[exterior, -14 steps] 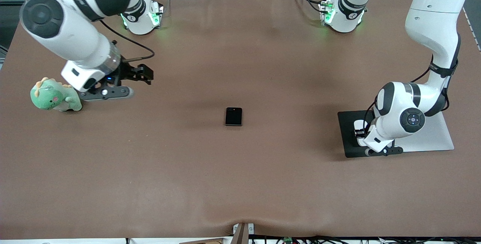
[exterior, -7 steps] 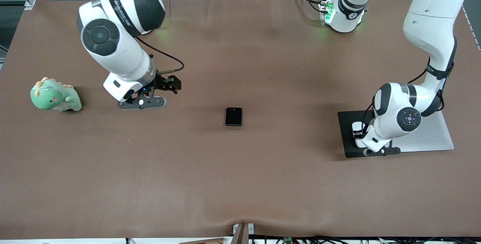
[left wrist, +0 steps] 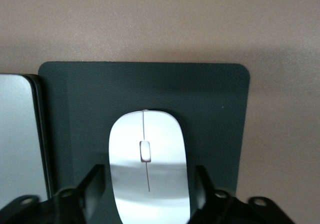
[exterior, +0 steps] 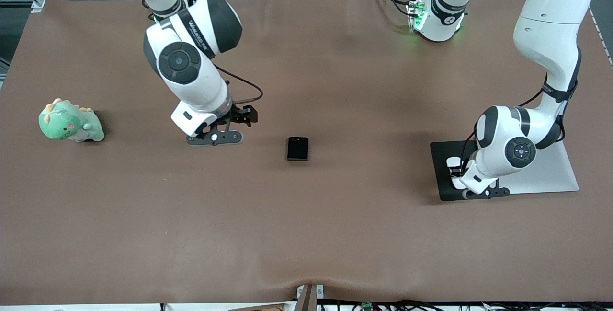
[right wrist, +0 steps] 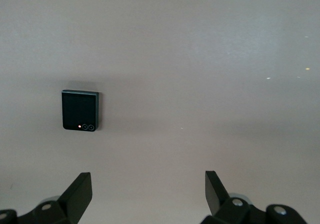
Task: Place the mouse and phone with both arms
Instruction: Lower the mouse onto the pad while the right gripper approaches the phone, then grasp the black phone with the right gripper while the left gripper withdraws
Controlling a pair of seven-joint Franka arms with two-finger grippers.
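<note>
The white mouse lies on a black mouse pad toward the left arm's end of the table. My left gripper is low over it, open, with one finger on each side of the mouse and a small gap at both. In the front view the left wrist hides most of the mouse. The black phone lies flat mid-table and also shows in the right wrist view. My right gripper is open and empty over bare table beside the phone, toward the right arm's end.
A silver-grey flat slab lies against the mouse pad; it also shows in the left wrist view. A green dinosaur plush sits near the right arm's end of the table.
My right arm has swung from beside the dinosaur plush toward the phone, its gripper still open. My left gripper has opened wider over the mouse pad.
</note>
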